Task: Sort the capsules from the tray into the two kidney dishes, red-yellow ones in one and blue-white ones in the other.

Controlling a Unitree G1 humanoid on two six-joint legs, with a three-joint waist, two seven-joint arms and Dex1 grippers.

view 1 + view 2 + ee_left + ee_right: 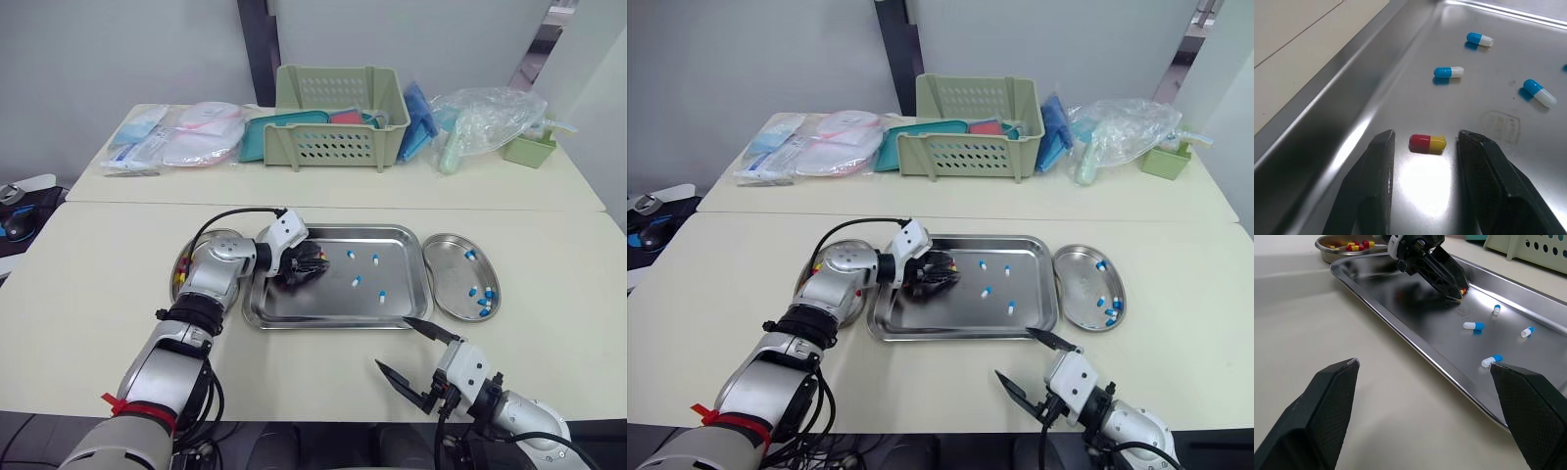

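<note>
1. One steel tray [323, 305] lies on the near table [98, 294] between two kidney dishes. The left kidney dish [1334, 254] sits just beside its left edge and the right kidney dish [446, 264] just beside its right edge.
2. Five capsules lie in the tray: one red-yellow capsule [1427, 142] and four blue-white capsules [357, 281]. The blue-white ones are scattered across the right half, each apart from the others.
3. The left kidney dish holds a small heap of red-yellow capsules [1359, 244], too bunched to count.
4. The right kidney dish holds several blue-white capsules [480, 294], mostly toward its near end, with one alone at the far end.
5. The left gripper [306, 262] is down in the tray's left half. Its fingers are parted, one on each side of the lone red-yellow capsule and not touching it.
6. The right gripper [394, 343] is spread wide and holds nothing. It hangs over bare table just in front of the tray's near right corner.
</note>
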